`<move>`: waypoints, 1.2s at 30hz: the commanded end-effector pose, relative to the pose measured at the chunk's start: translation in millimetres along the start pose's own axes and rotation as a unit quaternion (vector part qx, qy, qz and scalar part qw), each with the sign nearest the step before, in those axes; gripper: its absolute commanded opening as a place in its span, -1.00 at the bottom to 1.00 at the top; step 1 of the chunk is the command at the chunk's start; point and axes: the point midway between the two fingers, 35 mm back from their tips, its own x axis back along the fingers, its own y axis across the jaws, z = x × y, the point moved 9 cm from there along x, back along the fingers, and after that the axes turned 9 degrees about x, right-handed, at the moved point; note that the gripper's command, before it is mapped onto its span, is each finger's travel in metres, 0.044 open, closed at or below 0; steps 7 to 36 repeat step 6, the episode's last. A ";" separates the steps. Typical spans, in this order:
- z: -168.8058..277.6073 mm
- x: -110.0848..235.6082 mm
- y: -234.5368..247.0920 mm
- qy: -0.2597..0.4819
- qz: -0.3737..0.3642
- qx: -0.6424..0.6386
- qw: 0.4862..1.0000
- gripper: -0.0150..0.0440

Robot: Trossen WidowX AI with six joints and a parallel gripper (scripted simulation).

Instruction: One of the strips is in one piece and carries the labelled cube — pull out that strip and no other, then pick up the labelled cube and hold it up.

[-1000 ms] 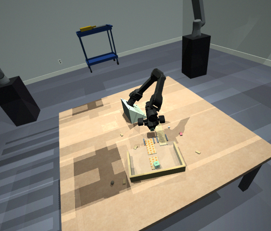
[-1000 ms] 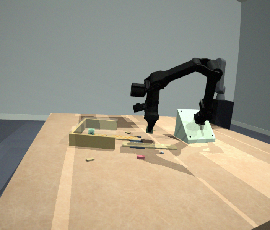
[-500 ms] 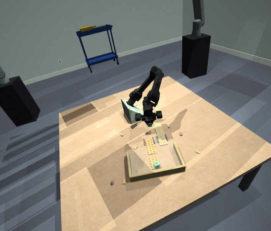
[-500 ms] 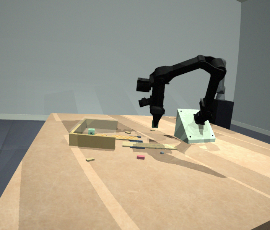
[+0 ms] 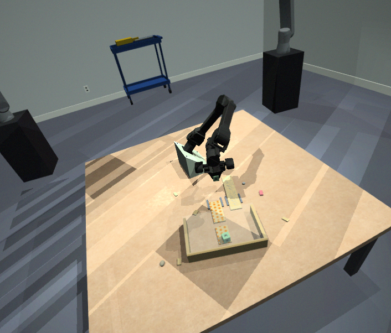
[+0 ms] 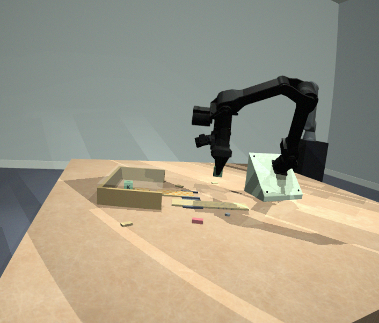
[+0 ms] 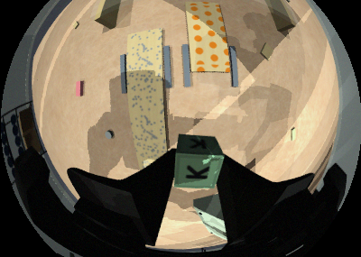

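The wooden table (image 5: 296, 186) carries a low open-fronted tray (image 5: 224, 250), a speckled strip (image 5: 232, 193), an orange-dotted strip (image 5: 217, 211) in two pieces, the arm's pale wedge base (image 5: 186, 162), and small scattered blocks.

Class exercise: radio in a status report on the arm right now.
Gripper shut on K cube, held above table. Speckled strip pulled out. Second cube on broken orange strip in tray.

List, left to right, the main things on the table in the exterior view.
Small tan block → wooden tray → pink block → gripper holding the labelled cube → pale green base wedge.
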 end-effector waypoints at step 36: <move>0.2 0.3 -0.1 0.001 0.002 0.003 1.000 -0.49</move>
